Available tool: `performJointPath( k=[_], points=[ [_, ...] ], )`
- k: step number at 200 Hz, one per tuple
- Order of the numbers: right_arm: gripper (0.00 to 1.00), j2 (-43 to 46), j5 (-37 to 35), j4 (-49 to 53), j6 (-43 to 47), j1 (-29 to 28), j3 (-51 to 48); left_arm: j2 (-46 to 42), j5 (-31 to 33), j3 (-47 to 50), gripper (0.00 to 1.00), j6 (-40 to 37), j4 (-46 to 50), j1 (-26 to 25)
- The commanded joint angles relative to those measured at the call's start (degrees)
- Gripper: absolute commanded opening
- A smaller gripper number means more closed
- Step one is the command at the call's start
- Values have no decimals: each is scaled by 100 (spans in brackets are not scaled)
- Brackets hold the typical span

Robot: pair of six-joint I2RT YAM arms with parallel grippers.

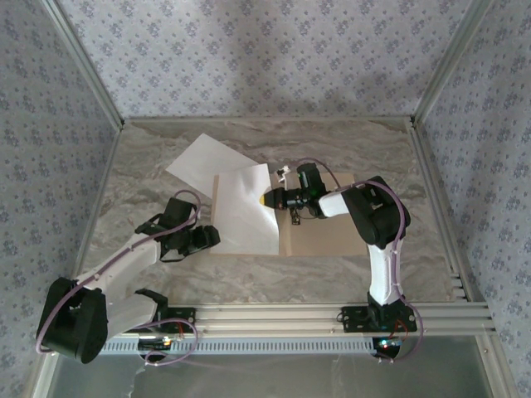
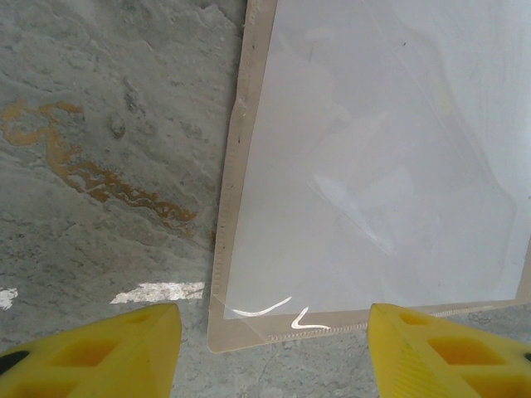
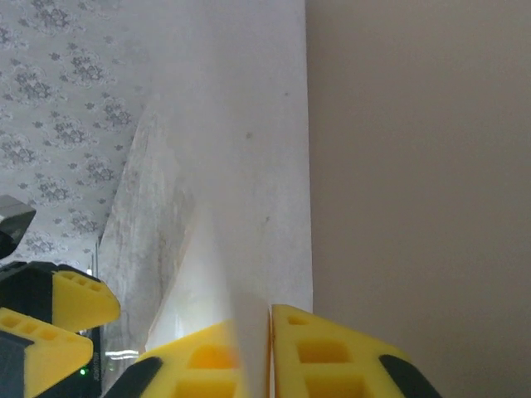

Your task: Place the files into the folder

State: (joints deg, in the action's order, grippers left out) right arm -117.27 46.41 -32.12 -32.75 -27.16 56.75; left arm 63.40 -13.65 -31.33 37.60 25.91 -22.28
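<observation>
Folder (image 1: 325, 239) is lying open and flat in the middle of the counter (image 1: 149, 166), its bare tan right half showing. One of the files, the front file (image 1: 245, 220), is covering the folder's left half. The back file (image 1: 203, 162) is lying toward the upper left, tilted, partly beneath the front file and spilling past the folder's far edge onto the counter.

The right hand (image 1: 265, 200) is reaching in from the right across the spine and is clenching the front file at its right edge. In the right wrist view the right hand (image 3: 270, 352) is showing its two yellow fingers (image 3: 332, 356) nearly together, with the thin white sheet (image 3: 241, 166) between them and the folder (image 3: 415, 166) to the right.

The left hand (image 1: 209, 240) is hanging at the folder's lower left corner, released and grasping nothing. In the left wrist view the left hand (image 2: 274, 352) has its fingers (image 2: 133, 340) spread wide on either side of that corner, where the front file (image 2: 373, 166) is leaving a narrow strip of folder (image 2: 236, 166) showing against the counter (image 2: 99, 124).
</observation>
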Motion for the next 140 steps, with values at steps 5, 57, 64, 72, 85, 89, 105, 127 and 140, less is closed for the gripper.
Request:
performJointPath(
  k=[5,57,64,72,85,89,105,127,140],
  points=[
    [23,130,-123,538,388,4,145,-72,73,-61,61,28,165,-36],
    [44,557,-623,2068,1248,60,460,-8,90,-369,61,-18,242,-49],
    [45,619,-688,2266,1359,78,520,21,105,-439,61,-24,261,-61],
    [47,706,-732,2466,1473,100,582,56,132,-535,61,-56,295,-85],
    [49,870,-854,2814,1685,126,676,127,255,-724,61,-126,381,-149],
    [49,913,-889,2903,1735,124,701,150,316,-792,61,-150,413,-179],
    [53,1120,-1047,3387,2018,150,829,286,552,-1098,61,-254,562,-314],
    [58,1450,-1222,3831,2254,235,860,538,910,-1578,61,-429,700,-588],
    [59,1650,-1404,3963,2211,333,768,749,1075,-1849,61,-585,704,-754]
  ],
)
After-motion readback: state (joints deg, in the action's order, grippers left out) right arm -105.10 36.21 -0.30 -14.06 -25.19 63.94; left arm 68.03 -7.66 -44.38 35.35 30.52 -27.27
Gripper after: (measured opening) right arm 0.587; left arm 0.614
